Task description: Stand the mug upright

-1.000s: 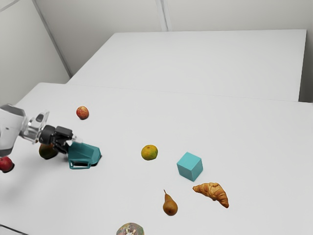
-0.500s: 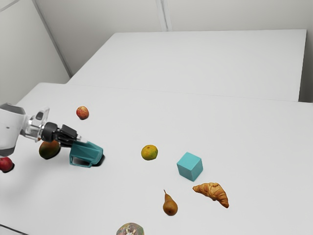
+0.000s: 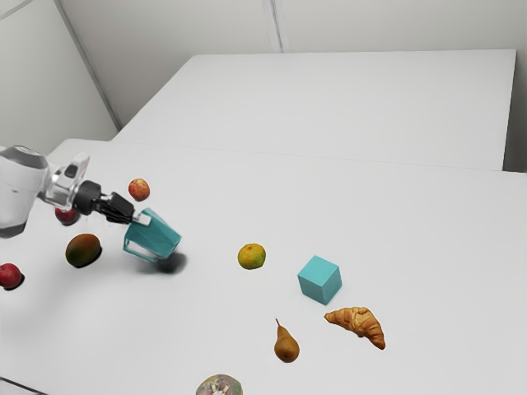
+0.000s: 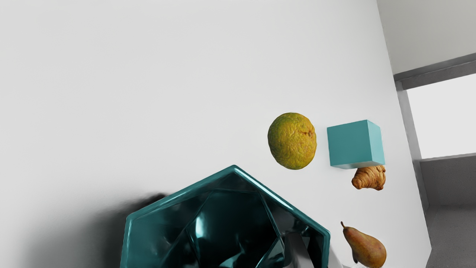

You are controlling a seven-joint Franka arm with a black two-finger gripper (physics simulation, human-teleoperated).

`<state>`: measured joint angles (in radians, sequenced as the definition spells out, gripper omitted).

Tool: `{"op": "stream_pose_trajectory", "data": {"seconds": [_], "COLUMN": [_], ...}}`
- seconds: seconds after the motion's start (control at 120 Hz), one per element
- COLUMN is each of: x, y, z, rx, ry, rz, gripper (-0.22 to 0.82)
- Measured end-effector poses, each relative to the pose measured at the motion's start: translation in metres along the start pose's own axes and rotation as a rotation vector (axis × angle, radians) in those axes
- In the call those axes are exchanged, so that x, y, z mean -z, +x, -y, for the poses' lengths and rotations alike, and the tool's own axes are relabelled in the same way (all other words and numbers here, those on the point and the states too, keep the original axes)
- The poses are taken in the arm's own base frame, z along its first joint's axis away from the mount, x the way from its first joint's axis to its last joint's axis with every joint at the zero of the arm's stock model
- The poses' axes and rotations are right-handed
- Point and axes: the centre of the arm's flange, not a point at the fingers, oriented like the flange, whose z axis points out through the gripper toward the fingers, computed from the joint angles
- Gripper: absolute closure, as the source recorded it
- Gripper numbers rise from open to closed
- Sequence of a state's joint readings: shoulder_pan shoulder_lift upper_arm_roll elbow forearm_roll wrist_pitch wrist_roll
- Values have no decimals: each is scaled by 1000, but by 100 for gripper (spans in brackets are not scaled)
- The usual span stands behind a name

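between the fingers (image 3: 142, 219), clamped by its wall, the teal mug (image 3: 154, 238) hangs tilted, apparently just clear of the table (image 3: 198, 329); the citrus fruit (image 3: 252, 256) lies beyond them.

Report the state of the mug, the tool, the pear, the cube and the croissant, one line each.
Mug: tilted, not yet upright, raised off the table, its opening facing the wrist camera.
Tool: shut on the mug's wall, one finger inside, the other outside.
Pear: lying on its side.
Cube: resting flat on one face.
Croissant: whole, lying on the table.
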<state>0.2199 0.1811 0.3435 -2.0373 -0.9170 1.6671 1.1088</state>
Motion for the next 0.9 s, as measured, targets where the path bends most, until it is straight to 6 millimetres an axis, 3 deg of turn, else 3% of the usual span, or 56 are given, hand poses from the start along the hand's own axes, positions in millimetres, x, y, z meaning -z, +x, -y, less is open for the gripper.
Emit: {"op": "stream_pose_trajectory", "data": {"seconds": [0.117,0.267,0.408,0.583,0.9], "x": [-11,-31,-55,-84,-106], "y": [36,78,100,100,79], "z": [-47,-84,-105,-104,-81], "rx": [-144,-299,-357,-309,-87], "ry": [144,487,757,946,1041], "rz": [99,344,474,468,353], "gripper": [78,79,79,79,79]}}
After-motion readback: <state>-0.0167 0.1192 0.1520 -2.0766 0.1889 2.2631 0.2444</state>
